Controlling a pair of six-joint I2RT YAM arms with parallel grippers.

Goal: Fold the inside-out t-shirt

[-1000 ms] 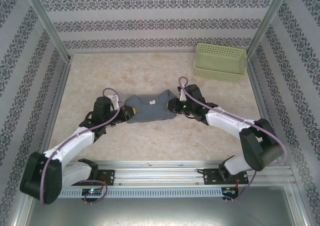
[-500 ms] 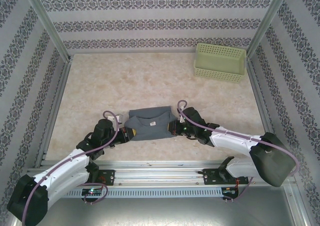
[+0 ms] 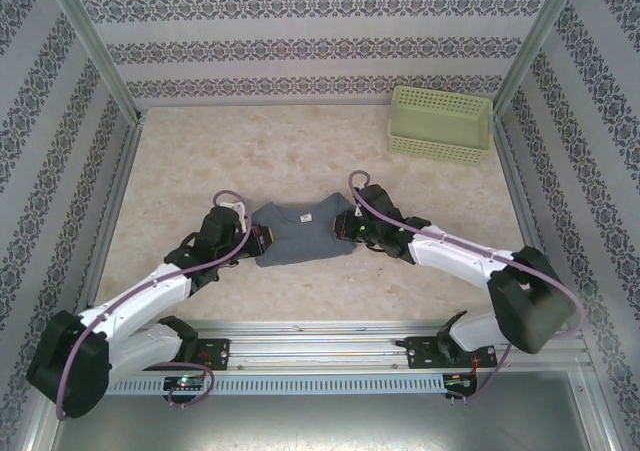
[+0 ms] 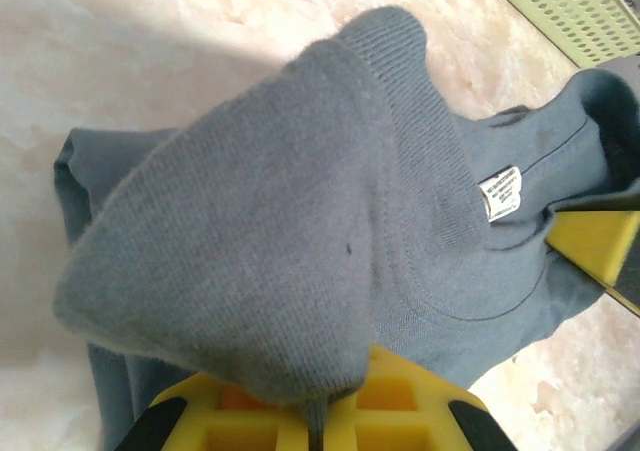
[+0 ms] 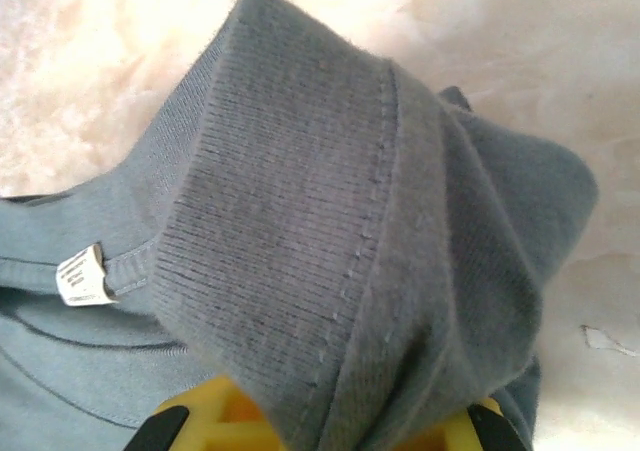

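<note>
Left claw: your left gripper [image 3: 257,239] is clamped tight on the t-shirt [image 3: 300,233], ribbed cloth bunched over its pads.
Right claw: your right gripper [image 3: 344,229] pinches the opposite end.
Shirt: stretched between both claws, possibly touching the table [image 3: 300,151].
Basket: the basket [image 3: 440,123] sits well beyond the right claw.

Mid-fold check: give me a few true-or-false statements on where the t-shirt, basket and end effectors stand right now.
1. The left end effector and right end effector are both shut on the t-shirt. True.
2. The t-shirt lies in the basket. False: it is held mid-table, apart from the basket.
3. A white label shows at the collar. True.
4. The t-shirt is spread flat, sleeves out. False: it is bunched between the end effectors.
</note>
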